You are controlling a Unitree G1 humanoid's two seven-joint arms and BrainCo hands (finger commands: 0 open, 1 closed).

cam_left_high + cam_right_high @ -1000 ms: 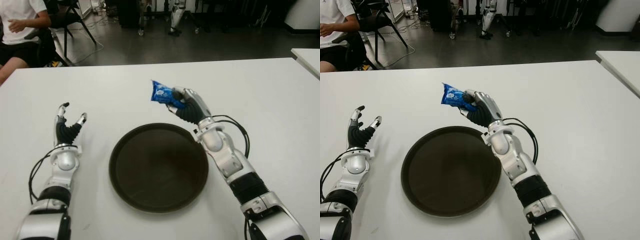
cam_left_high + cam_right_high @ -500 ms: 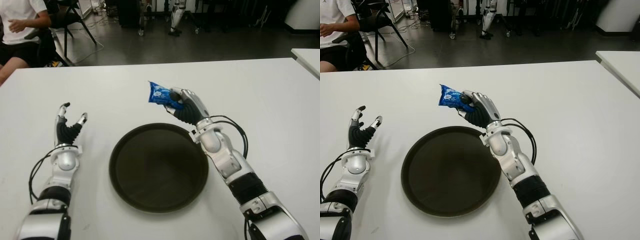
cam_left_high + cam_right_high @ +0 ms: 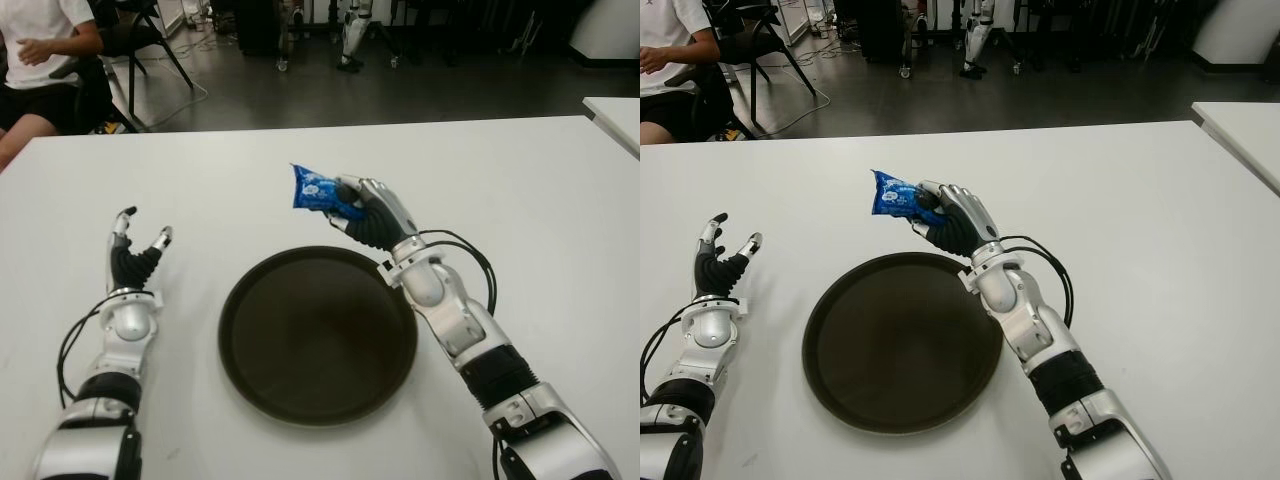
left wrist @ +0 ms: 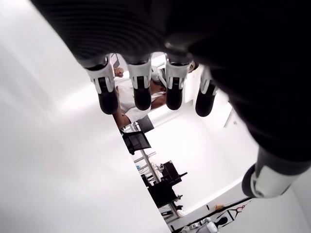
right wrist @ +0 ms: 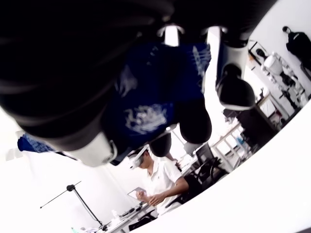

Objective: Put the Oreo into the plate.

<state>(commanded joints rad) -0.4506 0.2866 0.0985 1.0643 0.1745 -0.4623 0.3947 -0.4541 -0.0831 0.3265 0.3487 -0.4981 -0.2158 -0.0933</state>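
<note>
My right hand (image 3: 362, 208) is shut on a small blue Oreo packet (image 3: 314, 188) and holds it in the air just beyond the far rim of the dark round plate (image 3: 317, 335). The right wrist view shows the blue wrapper (image 5: 155, 97) clamped between thumb and fingers. Nothing lies in the plate, which sits on the white table (image 3: 540, 200) in front of me. My left hand (image 3: 135, 255) shows to the left of the plate with its fingers (image 4: 141, 87) spread, holding nothing.
A seated person (image 3: 40, 60) is beyond the table's far left corner, near a chair (image 3: 150, 35). Another white table's corner (image 3: 612, 115) shows at the far right. Dark floor and stands lie beyond the far edge.
My right hand has carried the Oreo packet a little to the left, staying above the plate's far rim. The left hand has not moved.
</note>
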